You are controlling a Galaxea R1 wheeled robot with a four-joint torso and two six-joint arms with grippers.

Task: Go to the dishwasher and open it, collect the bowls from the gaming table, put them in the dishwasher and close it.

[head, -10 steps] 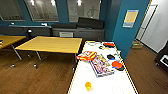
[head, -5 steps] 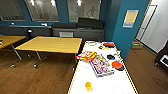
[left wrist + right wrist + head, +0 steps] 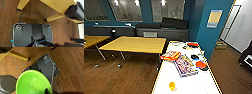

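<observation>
A bright green bowl [image 3: 33,83] shows large in the right wrist view, above the wooden floor. My right gripper [image 3: 47,91] is shut on its rim, with a dark finger [image 3: 46,90] over the edge. Ahead in the head view stands the gaming table [image 3: 166,75], white-topped with yellow edges. On it lie orange-red round dishes [image 3: 201,64] [image 3: 193,44], too blurred to tell as bowls. My left gripper [image 3: 40,43] hangs over the floor by yellow table legs [image 3: 55,18]. The dishwasher is out of view.
The gaming table also carries a red box [image 3: 170,55], a colourful game board [image 3: 185,65], black discs [image 3: 194,57] and a small orange object [image 3: 172,86]. Yellow-topped tables [image 3: 135,44] stand to the left. A blue pillar [image 3: 211,35] rises at the right.
</observation>
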